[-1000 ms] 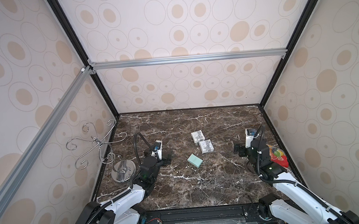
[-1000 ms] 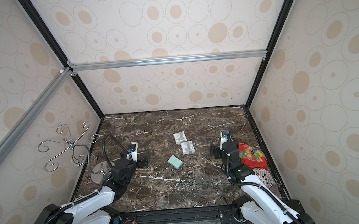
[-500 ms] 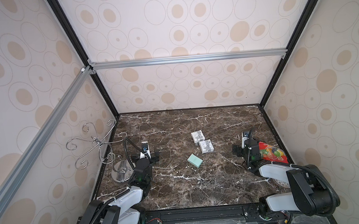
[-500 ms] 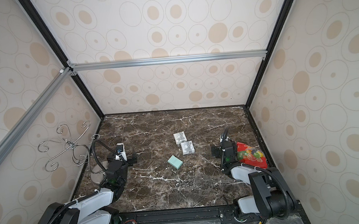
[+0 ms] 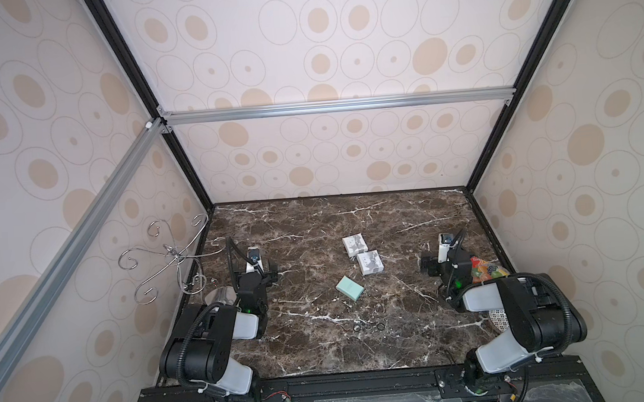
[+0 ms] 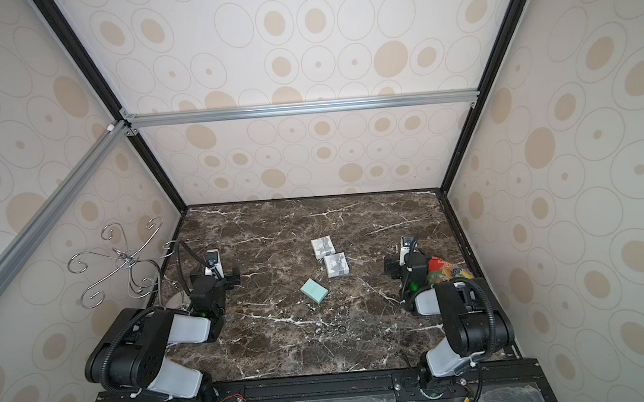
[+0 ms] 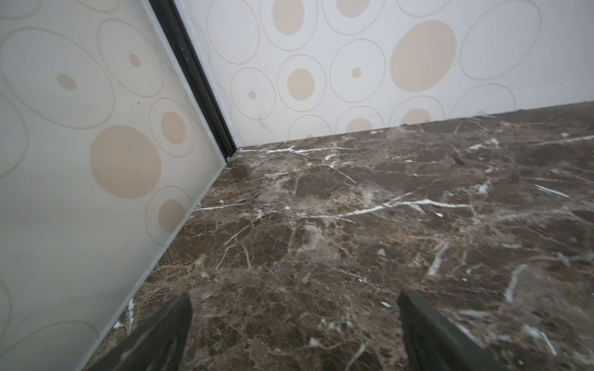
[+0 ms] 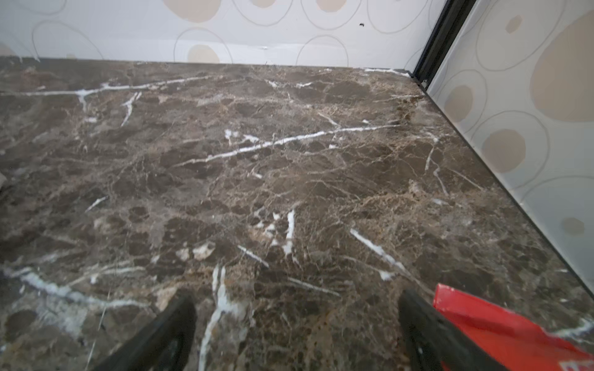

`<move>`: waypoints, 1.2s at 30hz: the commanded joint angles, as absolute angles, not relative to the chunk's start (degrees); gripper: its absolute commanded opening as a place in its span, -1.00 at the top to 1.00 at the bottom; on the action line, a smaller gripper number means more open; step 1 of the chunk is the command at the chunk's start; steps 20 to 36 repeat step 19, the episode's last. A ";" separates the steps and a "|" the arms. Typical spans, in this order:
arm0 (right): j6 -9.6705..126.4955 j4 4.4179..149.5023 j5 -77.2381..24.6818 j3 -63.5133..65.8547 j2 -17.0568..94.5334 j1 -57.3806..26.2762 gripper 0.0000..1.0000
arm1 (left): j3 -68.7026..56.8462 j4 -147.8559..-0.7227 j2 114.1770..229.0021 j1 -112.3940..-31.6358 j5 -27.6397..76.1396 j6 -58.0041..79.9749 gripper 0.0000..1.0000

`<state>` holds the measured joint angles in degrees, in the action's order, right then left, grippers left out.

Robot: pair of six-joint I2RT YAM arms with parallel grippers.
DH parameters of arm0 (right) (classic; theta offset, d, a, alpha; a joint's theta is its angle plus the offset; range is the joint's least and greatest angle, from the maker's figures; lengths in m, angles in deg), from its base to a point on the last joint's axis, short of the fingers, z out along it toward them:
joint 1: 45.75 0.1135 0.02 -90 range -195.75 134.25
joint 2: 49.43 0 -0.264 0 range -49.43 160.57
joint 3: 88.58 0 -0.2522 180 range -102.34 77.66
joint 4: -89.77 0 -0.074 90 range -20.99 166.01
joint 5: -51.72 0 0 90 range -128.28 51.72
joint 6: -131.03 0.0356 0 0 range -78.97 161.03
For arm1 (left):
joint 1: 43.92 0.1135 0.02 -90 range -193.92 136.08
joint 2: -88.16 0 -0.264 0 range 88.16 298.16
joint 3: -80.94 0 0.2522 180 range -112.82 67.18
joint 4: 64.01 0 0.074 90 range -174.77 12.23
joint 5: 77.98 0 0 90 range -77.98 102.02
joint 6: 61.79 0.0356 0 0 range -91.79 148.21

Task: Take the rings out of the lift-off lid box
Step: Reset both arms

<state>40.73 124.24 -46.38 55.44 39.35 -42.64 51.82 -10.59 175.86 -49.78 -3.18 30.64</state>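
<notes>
Left gripper (image 7: 294,297): released, jaws spread wide, nothing between the fingers (image 7: 160,331). Only bare marble table (image 7: 353,225) lies ahead of it, near the rear left corner of the enclosure.

Right gripper (image 8: 297,297): released, jaws equally wide, nothing held. One finger stands just beside a red snack packet (image 8: 482,321); contact cannot be confirmed.

Both arms are folded back at their own sides of the table, well apart from each other and from the centre items.

Rings (image 5: 368,327): three small dark hoops lie in a short row on the bare marble, towards the front middle, in both top views (image 6: 328,330). They sit outside every box, well clear of both grippers.

Behind them lies a teal box (image 5: 350,288), flat and closed. Further back lie two white patterned boxes (image 5: 370,262), side by side and apparently touching at a corner. Whether these are a lid and its base cannot be told.

A curly silver wire stand (image 5: 169,255) stands against the left wall, just beside the left arm.
</notes>
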 commanded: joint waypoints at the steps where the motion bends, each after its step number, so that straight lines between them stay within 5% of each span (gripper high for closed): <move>1: 41.00 122.79 -44.50 53.74 39.03 -43.05 -0.99 | 53.52 -1.40 178.29 -45.63 4.03 26.28 -1.00; 36: 40.72 121.26 -44.16 53.40 38.70 -43.03 -0.99 | 54.46 0.32 178.69 -45.59 4.29 26.79 -1.00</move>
